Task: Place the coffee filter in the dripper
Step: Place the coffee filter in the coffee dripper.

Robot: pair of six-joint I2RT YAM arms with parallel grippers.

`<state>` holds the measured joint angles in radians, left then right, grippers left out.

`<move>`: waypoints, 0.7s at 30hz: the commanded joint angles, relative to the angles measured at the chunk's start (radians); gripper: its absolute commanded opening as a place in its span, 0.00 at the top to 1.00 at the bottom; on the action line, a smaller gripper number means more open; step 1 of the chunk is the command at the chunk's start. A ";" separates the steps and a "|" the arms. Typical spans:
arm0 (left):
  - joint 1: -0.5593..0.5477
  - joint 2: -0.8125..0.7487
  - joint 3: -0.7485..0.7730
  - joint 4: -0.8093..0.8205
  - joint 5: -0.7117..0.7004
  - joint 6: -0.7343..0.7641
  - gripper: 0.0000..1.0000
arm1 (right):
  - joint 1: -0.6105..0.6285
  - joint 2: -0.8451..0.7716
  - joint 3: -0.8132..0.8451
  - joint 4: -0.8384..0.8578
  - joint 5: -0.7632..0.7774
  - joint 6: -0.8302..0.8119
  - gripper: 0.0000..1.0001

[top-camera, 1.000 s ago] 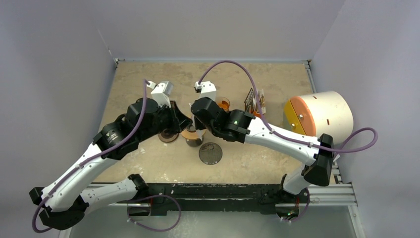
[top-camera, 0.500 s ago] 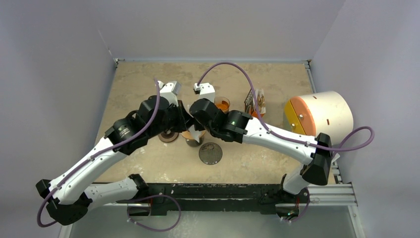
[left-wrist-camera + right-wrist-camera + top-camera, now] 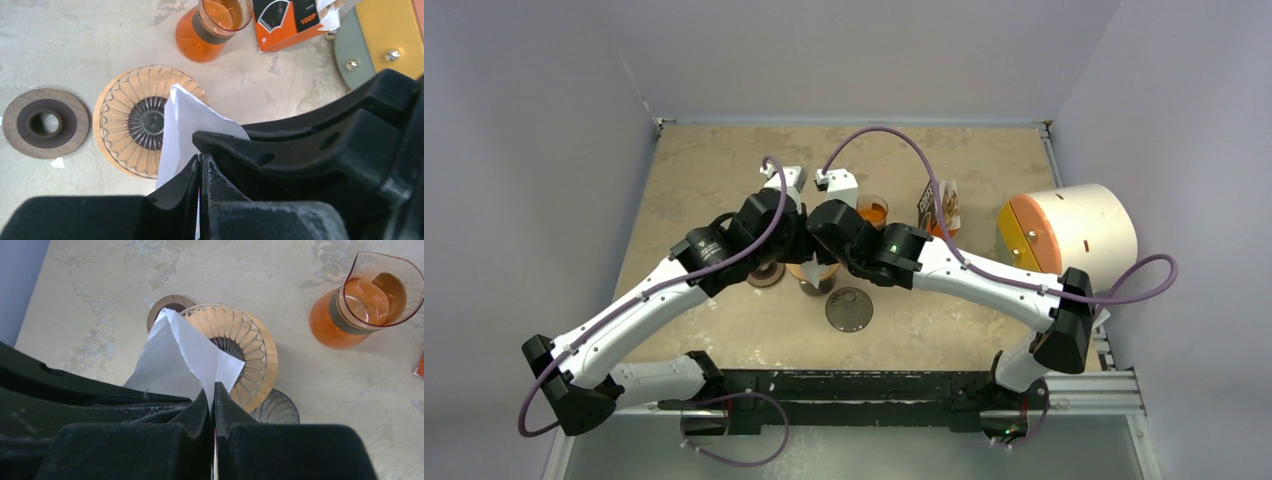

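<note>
Objects on the beige stone-patterned table (image 3: pixel 704 170), located with respect to the orange glass carafe (image 3: pixel 367 300), which stands upright with a dark band round its neck. An orange-and-black carton (image 3: pixel 292 22) stands just beside the carafe on its right in the top view. Beyond the carton lies a white drum (image 3: pixel 1079 235) on its side, its orange end face turned toward the carafe. A wooden ring (image 3: pixel 67 125) lies flat to the carafe's left. A dark ribbed disc (image 3: pixel 849 308) lies nearer the table's front edge.
</note>
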<state>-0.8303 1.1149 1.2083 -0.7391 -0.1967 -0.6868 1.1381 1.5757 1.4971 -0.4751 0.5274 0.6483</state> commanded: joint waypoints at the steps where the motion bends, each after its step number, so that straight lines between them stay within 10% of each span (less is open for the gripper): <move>1: 0.001 0.017 -0.002 -0.021 -0.051 0.036 1.00 | -0.002 0.001 0.038 0.019 -0.016 0.028 1.00; 21: 0.001 0.051 0.017 -0.063 -0.217 0.104 1.00 | -0.105 0.009 0.001 0.149 -0.331 0.213 1.00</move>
<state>-0.8299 1.1736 1.2076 -0.8032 -0.3523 -0.6163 1.0397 1.5829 1.4990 -0.3962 0.2829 0.7910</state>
